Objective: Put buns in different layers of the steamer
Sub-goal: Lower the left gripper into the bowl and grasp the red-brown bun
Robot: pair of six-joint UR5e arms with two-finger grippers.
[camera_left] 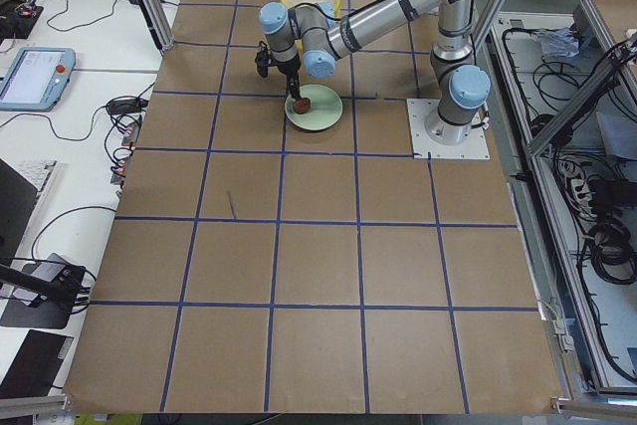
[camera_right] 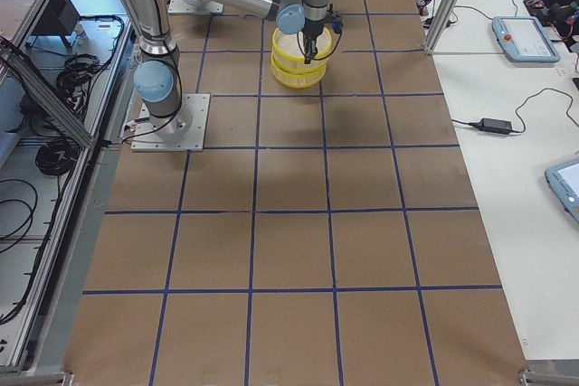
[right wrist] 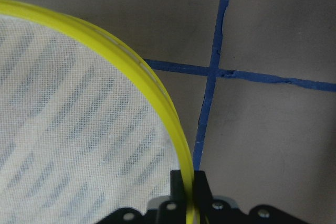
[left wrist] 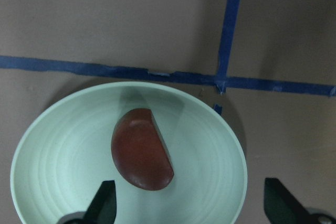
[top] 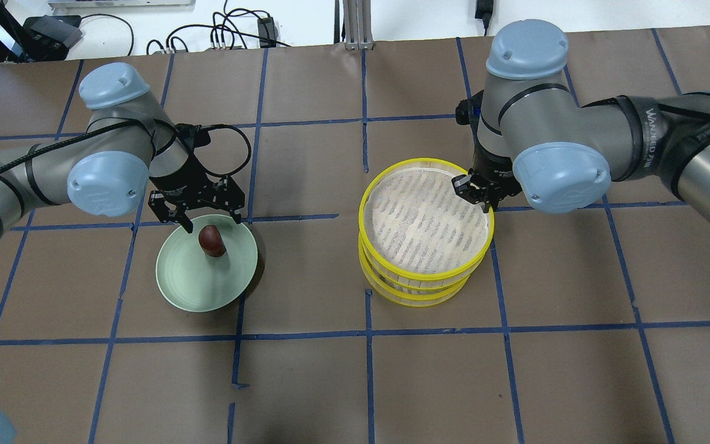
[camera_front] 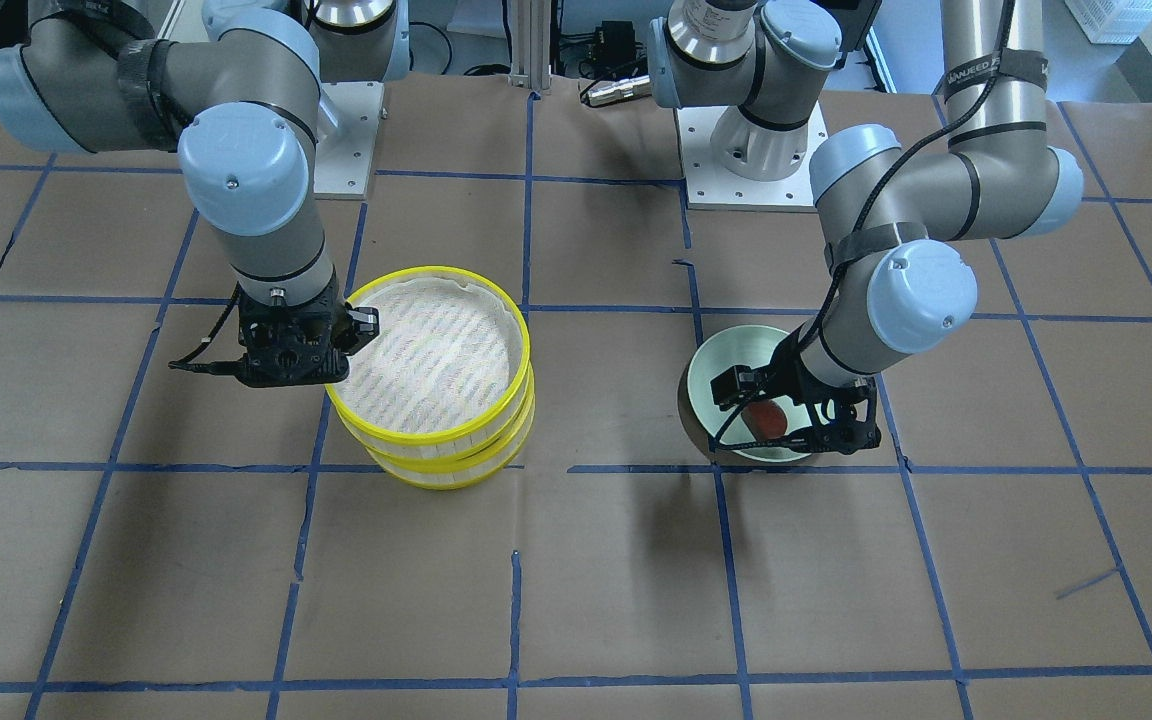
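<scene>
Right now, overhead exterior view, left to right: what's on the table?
Pale green round plate carrying the reddish-brown oblong bun → stacked yellow-rimmed round steamer → right hand, gripping the steamer's right rim.

Silver-grey tubular arms (top: 657,132), pale blue joint caps (top: 561,172), black cables (top: 249,148), black straps (top: 700,139), black grippers (top: 210,221)

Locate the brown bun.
Overhead view, left side: the bun lies on the green plate under the open left end effector, well apart from the steamer.
</scene>
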